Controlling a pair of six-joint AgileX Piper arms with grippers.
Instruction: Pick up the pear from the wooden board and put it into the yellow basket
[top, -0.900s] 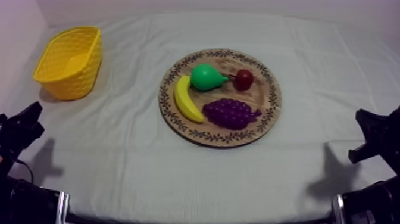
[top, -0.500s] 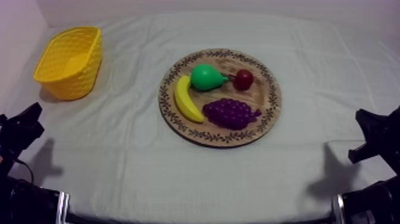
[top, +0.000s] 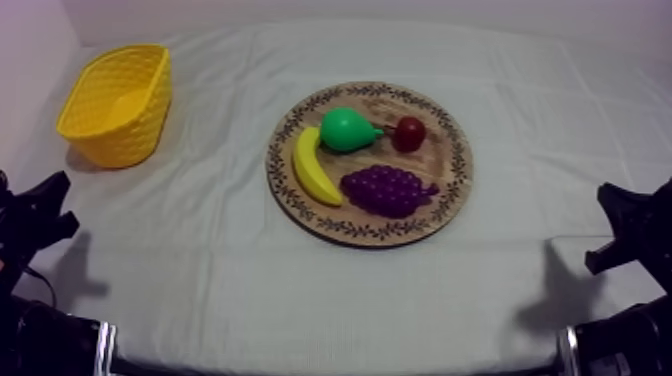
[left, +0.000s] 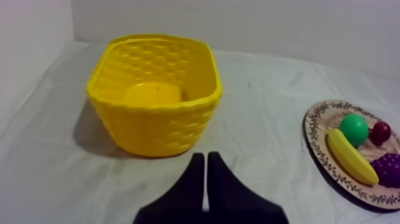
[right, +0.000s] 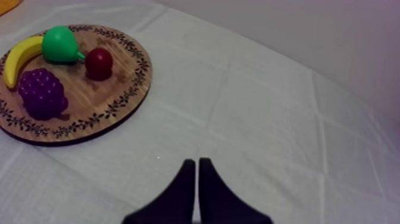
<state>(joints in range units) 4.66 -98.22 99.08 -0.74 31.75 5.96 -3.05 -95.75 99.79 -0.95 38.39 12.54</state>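
The pear (top: 347, 129) lies on the wooden board (top: 455, 165), hemmed by the banana (top: 313, 167), the small red fruit (top: 409, 133) and the grapes (top: 385, 190) — the yellow basket (top: 120, 140) stands well apart across bare cloth (top: 220, 250). The left gripper (left: 206, 179) and the right gripper (right: 197, 179) sit low, fingers pressed together on nothing.

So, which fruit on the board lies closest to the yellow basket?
The banana: it lies along the side of the board facing the yellow basket, while the pear, small red fruit and grapes sit farther away.

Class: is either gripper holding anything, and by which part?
Nothing is held. The left gripper and right gripper are both shut on nothing; the pear lies on the wooden board.
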